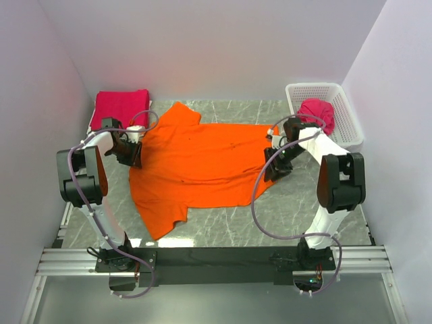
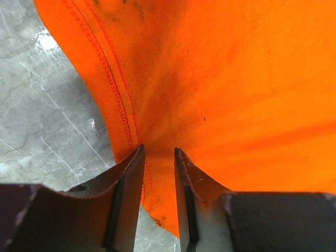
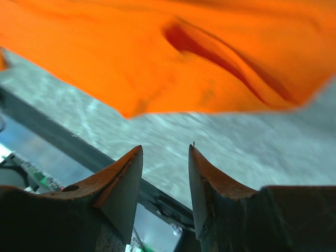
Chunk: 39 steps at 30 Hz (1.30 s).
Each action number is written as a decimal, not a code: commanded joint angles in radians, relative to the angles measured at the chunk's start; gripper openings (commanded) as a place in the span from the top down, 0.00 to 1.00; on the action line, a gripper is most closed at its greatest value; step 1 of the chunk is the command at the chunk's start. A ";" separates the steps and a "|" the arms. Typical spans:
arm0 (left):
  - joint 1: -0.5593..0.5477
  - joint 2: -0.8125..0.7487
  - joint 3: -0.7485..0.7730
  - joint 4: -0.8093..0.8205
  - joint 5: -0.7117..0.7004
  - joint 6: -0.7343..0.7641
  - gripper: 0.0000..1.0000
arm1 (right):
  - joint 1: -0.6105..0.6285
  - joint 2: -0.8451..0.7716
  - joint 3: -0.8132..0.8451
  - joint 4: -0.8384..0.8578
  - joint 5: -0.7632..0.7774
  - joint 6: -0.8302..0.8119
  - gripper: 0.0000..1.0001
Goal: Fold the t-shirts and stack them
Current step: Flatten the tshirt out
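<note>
The left pincer (image 2: pixel 157 152) is part open over the stitched edge of a bright orange short-sleeved cloth t-shirt (image 1: pixel 202 162). The double-stitched hem runs straight in between its two dark fingers (image 2: pixel 131 178), and creases in the cloth fan out from that spot. Seen from above, this pincer sits at the left edge of the orange t-shirt, between the two sleeves, which point towards the back and the front of the grey marble-patterned surface (image 1: pixel 223 233). The right pincer (image 3: pixel 165 149) is at the opposite, right-hand edge of the same shirt. Its fingers are parted a little and have hold of nothing; only bare grey surface and the dark table edge show in the gap. The orange cloth lies just beyond its fingertips, with a deep fold near the edge. The orange t-shirt itself is spread out mostly flat across the middle of the surface, between the two arms, with a few dark specks on the cloth. In the back left corner, almost touching it, a crimson-pink cloth t-shirt (image 1: pixel 121 108) lies folded into a neat rectangle. At the back right stands a white plastic lattice basket (image 1: pixel 351 121), and inside it a second crimson-pink t-shirt (image 1: pixel 317 111) is bunched in a loose heap. Plain pale walls close in the surface on three sides, and a metal rail (image 1: pixel 216 260) at the near edge carries the two arm bases.
</note>
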 commanded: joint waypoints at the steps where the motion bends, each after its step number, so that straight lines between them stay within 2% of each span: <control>1: 0.006 0.001 0.019 -0.012 0.001 0.023 0.65 | -0.009 -0.097 -0.047 0.033 0.122 -0.005 0.53; 5: 0.005 0.005 0.010 -0.004 0.003 0.022 0.65 | 0.005 -0.105 -0.043 0.087 0.164 0.001 0.53; 17: 0.005 0.027 0.025 -0.007 0.000 0.016 0.65 | 0.137 0.110 0.186 0.122 0.236 0.021 0.53; 26: 0.005 0.031 0.019 -0.004 -0.012 0.023 0.64 | 0.175 0.177 0.176 0.135 0.244 0.015 0.53; 30: 0.006 0.030 0.011 0.000 -0.025 0.028 0.64 | 0.178 0.162 0.151 0.109 0.229 0.002 0.63; 32: 0.009 0.031 0.011 0.005 -0.029 0.031 0.65 | 0.175 0.136 0.120 0.096 0.227 -0.005 0.75; 33: 0.011 0.037 0.013 0.003 -0.031 0.031 0.65 | 0.175 0.107 0.108 0.084 0.229 -0.013 0.84; 36: 0.018 0.044 0.016 -0.003 -0.029 0.031 0.65 | 0.158 0.040 0.059 0.051 0.222 -0.028 1.00; 39: 0.026 0.039 0.011 -0.006 -0.031 0.036 0.66 | 0.125 -0.039 0.016 0.009 0.221 -0.045 1.00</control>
